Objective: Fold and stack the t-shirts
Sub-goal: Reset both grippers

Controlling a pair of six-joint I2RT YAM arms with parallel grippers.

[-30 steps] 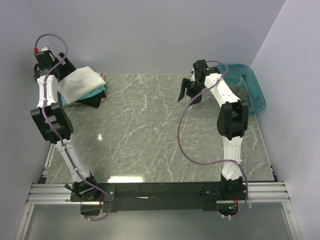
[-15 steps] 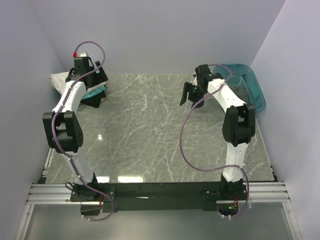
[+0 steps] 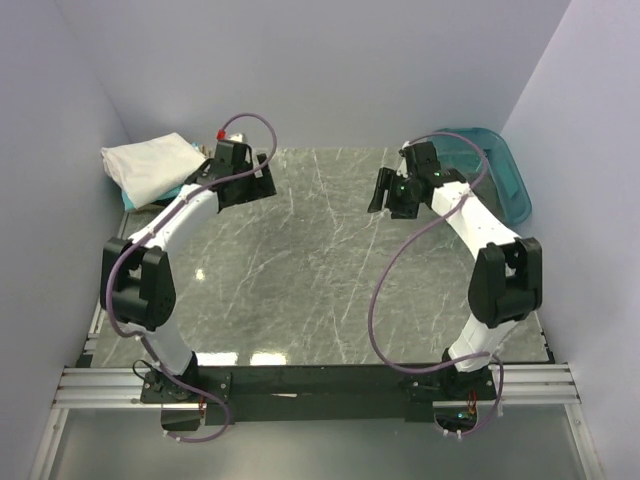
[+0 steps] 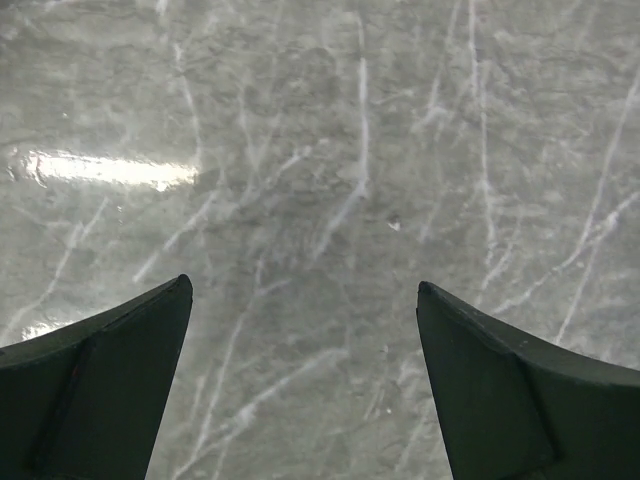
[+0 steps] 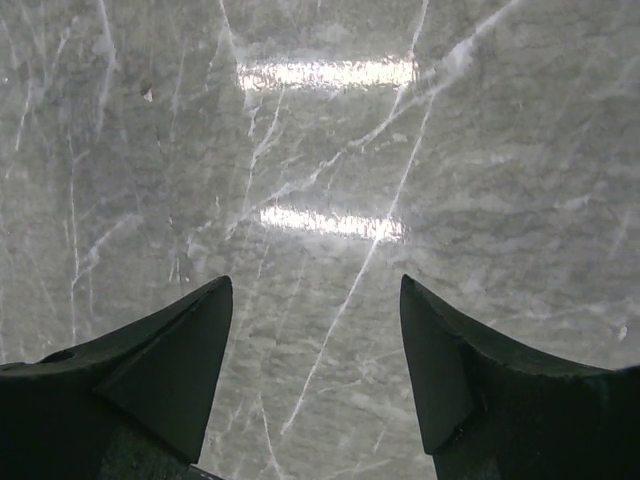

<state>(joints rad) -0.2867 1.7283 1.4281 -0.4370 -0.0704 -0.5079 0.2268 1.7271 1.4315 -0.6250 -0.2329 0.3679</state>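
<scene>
A folded white t-shirt [image 3: 150, 161] lies on top of a stack at the table's far left corner, with a teal t-shirt [image 3: 162, 191] edge showing under it; the black one is hidden. My left gripper [image 3: 262, 184] is open and empty, just right of the stack, over bare marble [image 4: 310, 200]. My right gripper [image 3: 380, 190] is open and empty over the table's far middle-right. Both wrist views show only marble between the open fingers [image 5: 170, 350].
A translucent teal plastic tub [image 3: 498, 170] stands at the far right corner, behind the right arm. Lilac walls close in on the left, back and right. Purple cables loop off both arms.
My left gripper has moved away from the white shirt on the stack and swung right over the table. My right gripper has shifted slightly right.
</scene>
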